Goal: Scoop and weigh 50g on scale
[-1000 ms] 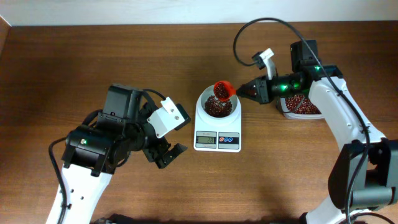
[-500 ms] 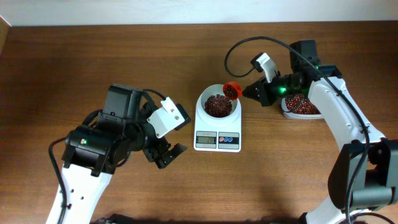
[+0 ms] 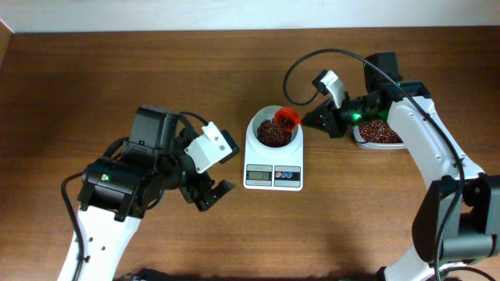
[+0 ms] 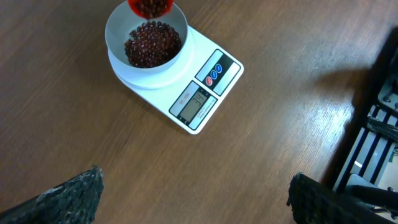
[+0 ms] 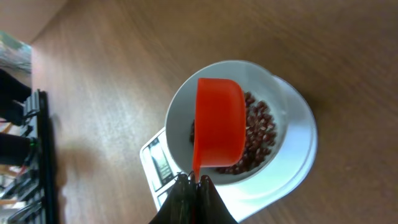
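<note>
my right gripper (image 5: 194,182), pinched shut on the handle of a red scoop (image 5: 219,124), holds it tilted over the white bowl (image 5: 176,109) on the scale (image 3: 273,173) at mid-table; best to trickle beans (image 4: 152,45) slowly, watching the display (image 4: 198,102).

We see a table (image 3: 156,70) of brown wood, its grain plain, its finish slightly glossy. The scale (image 4: 189,78) looks like smooth white plastic with a mild gloss, and its bowl (image 4: 115,28) likewise (the display (image 4: 199,102) is grey and dull). The scoop (image 5: 219,124) is smooth red-orange plastic. The beans (image 4: 152,46) shine faintly. The left gripper (image 4: 194,186) bears 2 pads (image 4: 68,194) of coarse, grainy black material.
</note>
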`<state>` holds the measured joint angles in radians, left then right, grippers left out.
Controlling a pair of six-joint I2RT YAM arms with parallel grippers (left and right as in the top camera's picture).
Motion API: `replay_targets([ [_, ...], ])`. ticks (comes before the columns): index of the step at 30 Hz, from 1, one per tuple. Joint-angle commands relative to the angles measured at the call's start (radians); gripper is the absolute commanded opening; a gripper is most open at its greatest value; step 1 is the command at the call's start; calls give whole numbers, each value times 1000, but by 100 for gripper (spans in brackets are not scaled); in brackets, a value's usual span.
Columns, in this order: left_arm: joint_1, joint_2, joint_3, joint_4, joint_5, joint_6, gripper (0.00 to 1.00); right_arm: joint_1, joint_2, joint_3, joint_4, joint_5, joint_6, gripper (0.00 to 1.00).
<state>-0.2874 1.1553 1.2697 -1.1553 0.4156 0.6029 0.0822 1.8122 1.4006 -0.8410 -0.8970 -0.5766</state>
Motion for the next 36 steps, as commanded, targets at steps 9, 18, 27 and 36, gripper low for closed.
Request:
replay_targets([
  [9, 5, 0, 17, 1, 14, 15, 99, 43, 12, -8, 11, -5, 9, 4],
  [18, 5, 0, 17, 1, 14, 15, 99, 120, 12, -8, 62, 218, 33, 4],
  [27, 5, 0, 17, 1, 14, 15, 99, 121, 12, -8, 74, 99, -9, 4],
  [36, 5, 0, 17, 1, 14, 15, 99, 121, 11, -8, 58, 109, 48, 4],
])
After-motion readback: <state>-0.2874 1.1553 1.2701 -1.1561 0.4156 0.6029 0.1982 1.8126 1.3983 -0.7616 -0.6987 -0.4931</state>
